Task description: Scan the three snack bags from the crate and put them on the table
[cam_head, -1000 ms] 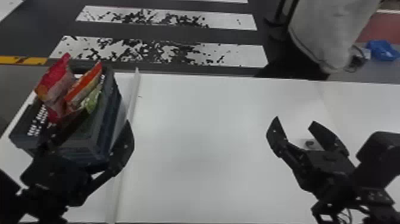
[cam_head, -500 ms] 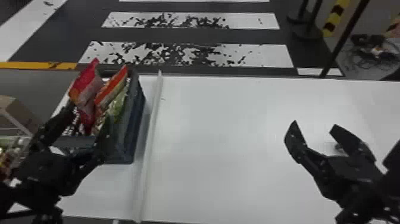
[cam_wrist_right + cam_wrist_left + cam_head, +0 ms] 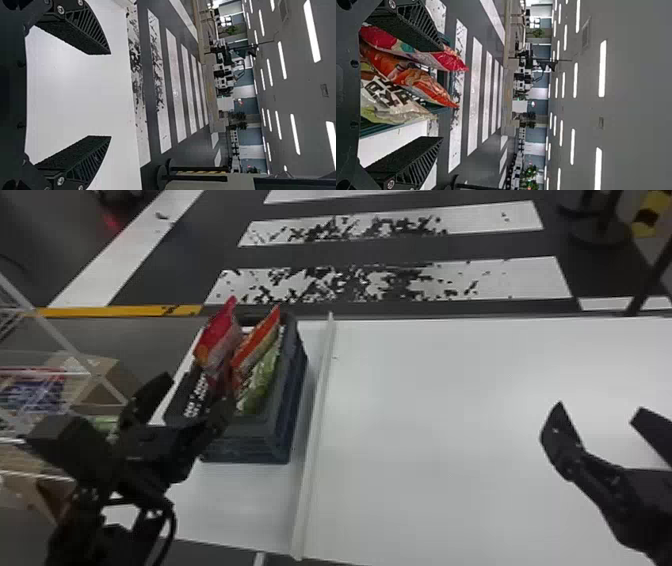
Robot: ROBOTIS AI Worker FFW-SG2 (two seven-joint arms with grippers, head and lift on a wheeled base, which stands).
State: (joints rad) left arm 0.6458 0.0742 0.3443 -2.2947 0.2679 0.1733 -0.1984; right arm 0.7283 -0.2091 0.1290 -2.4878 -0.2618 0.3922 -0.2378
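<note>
From where I'm standing, the left gripper (image 3: 198,391) has its fingers spread at the dark crate (image 3: 247,447). Just beyond them, a red snack bag (image 3: 220,337), an orange one (image 3: 257,340) and a green one (image 3: 261,385) lean inside. Well to its right, the right gripper (image 3: 599,409) is spread too, over the white table (image 3: 430,440).

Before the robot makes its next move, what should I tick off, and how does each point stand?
1. Crate on the table: ok.
2. Three snack bags in the crate: ok; red, orange and green.
3. Left gripper ready to grasp: ok; fingers open, near the crate.
4. Left gripper holding a bag: not ok; it grips none.
5. Right gripper free: ok; open and holding nothing.
6. Bags already scanned: cannot tell.
</note>
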